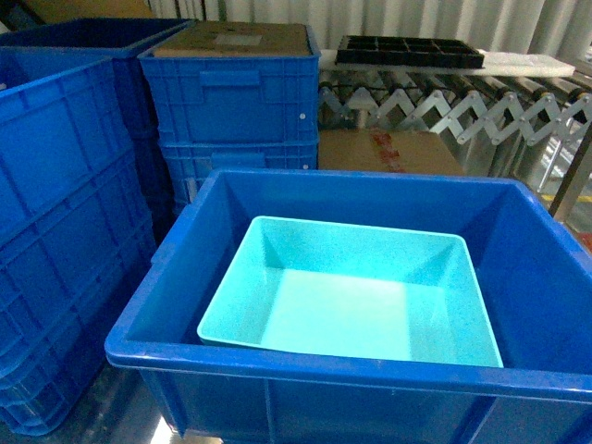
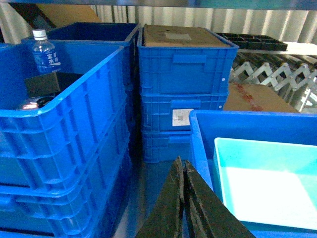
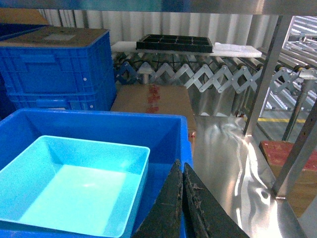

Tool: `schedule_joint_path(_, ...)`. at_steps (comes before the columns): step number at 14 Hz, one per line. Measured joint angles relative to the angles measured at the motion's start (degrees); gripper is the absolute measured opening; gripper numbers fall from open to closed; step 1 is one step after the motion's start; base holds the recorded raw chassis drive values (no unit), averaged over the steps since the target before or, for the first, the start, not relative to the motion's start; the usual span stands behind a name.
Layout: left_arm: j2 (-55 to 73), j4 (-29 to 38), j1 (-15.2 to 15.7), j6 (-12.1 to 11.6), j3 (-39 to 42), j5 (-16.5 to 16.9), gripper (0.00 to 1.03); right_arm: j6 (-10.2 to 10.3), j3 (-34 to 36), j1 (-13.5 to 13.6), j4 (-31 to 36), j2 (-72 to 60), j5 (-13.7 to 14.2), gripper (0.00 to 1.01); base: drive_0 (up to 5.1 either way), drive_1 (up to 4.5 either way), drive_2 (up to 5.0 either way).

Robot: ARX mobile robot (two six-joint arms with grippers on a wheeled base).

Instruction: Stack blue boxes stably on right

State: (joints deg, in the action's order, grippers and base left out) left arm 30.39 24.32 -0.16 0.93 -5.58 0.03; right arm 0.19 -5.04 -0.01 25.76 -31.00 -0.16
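Turquoise tub (image 1: 351, 301) lying inside the big blue crate (image 1: 305, 370).

Left claw (image 2: 184, 171) and right claw (image 3: 181, 171) each have their tips pressed together, holding nothing, each near its own side of the crate.

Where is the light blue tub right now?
The light blue tub sits inside the big dark blue crate in the middle of the head view.

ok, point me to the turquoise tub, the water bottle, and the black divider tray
turquoise tub (image 1: 342, 319): head view, on its bare floor.
water bottle (image 2: 46, 54): left wrist view, on the label.
black divider tray (image 3: 174, 43): right wrist view, on its top grid.
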Motion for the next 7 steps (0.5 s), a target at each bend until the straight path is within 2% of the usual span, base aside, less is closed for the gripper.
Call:
schedule_joint_path(5, -9.57, -6.08, 0.04, 0.00, 3.17, -0.02, 0.02, 0.00, 3.28, 0.00, -5.70, 9.51, 0.00, 0.02, 0.0, 0.00, 0.0)
schedule_joint_path(7, -12.04, -6.36, 0.04, -0.02, 4.72, -0.07, 0.02, 0.00, 4.31, 0.00, -7.10, 12.15, 0.02, 0.02, 0.0, 0.00, 0.0)
